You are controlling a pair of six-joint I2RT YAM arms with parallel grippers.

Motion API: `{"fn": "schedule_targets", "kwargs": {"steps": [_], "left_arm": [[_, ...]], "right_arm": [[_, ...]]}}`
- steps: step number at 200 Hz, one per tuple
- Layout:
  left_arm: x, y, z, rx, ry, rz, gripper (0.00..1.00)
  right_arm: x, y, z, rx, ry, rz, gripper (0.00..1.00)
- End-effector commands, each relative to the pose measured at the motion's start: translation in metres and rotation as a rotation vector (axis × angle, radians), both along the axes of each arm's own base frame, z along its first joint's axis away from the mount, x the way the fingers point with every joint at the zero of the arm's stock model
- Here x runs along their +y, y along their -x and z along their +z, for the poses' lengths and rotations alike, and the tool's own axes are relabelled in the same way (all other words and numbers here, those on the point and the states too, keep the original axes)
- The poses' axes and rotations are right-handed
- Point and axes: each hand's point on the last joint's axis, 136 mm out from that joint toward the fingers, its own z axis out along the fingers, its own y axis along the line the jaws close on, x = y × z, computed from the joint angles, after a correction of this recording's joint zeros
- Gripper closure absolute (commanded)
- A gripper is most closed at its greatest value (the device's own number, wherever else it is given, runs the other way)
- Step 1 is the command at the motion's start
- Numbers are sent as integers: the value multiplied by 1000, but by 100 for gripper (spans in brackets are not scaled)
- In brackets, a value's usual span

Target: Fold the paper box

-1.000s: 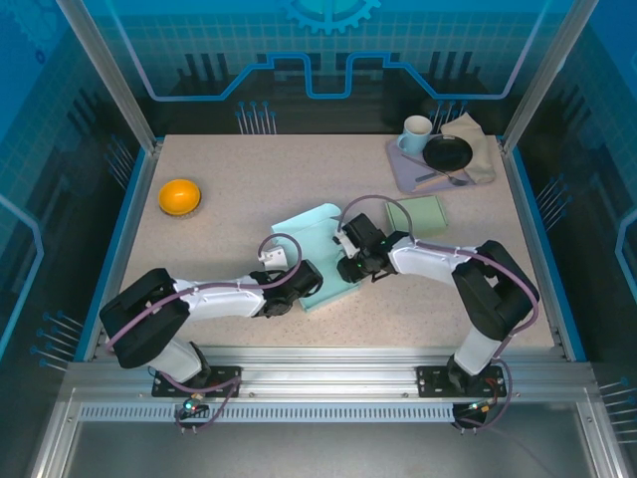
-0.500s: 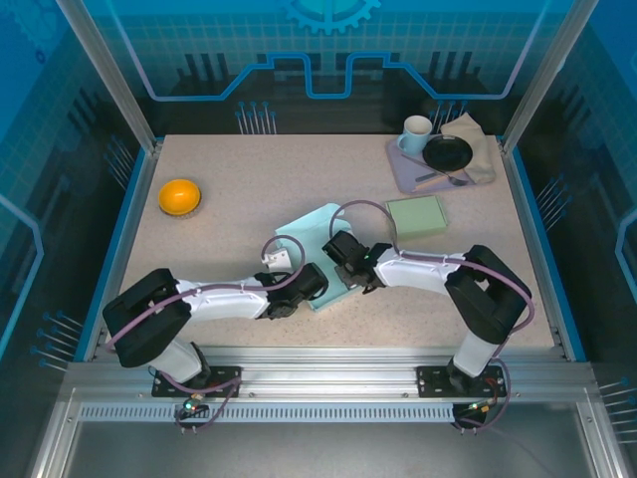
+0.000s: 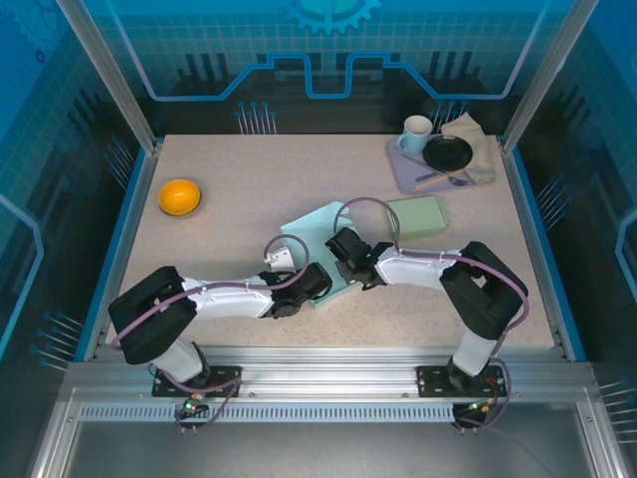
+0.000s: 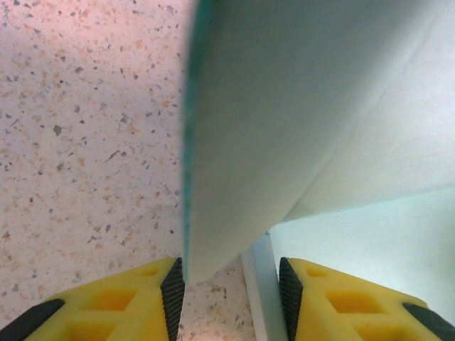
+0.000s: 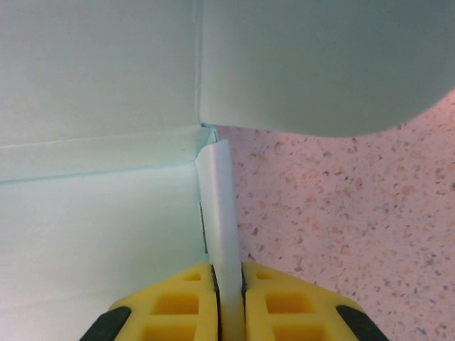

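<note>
Folding looks barely begun: the paper box [image 3: 314, 227] lies mid-counter [image 3: 239, 199], partly raised, with the right claw [image 5: 229, 284] pinching a narrow flap and the left claw [image 4: 231, 273] open astride a panel edge.

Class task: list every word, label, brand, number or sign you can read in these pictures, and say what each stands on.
None can be read. The pale green paper box, the white mug, the orange bowl and the blue backdrop panel with its gear outline carry no lettering.
</note>
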Motion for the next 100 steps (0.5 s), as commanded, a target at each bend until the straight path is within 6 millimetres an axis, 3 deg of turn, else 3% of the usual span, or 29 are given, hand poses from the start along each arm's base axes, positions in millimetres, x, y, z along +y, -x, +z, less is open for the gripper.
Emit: {"fn": "schedule_targets", "kwargs": {"steps": [1, 36, 59, 100], "left_arm": [[19, 23, -20, 104, -123, -21, 57], [21, 23, -18, 100, -132, -19, 57], [23, 24, -16, 99, -135, -17, 57], [25, 25, -18, 98, -129, -14, 57]], "right_arm": [[-59, 4, -38, 39, 282, -104, 100], [-57, 7, -40, -20, 408, -108, 100], [-67, 8, -37, -71, 516, -136, 100], [-64, 9, -40, -49, 525, -117, 100]]}}
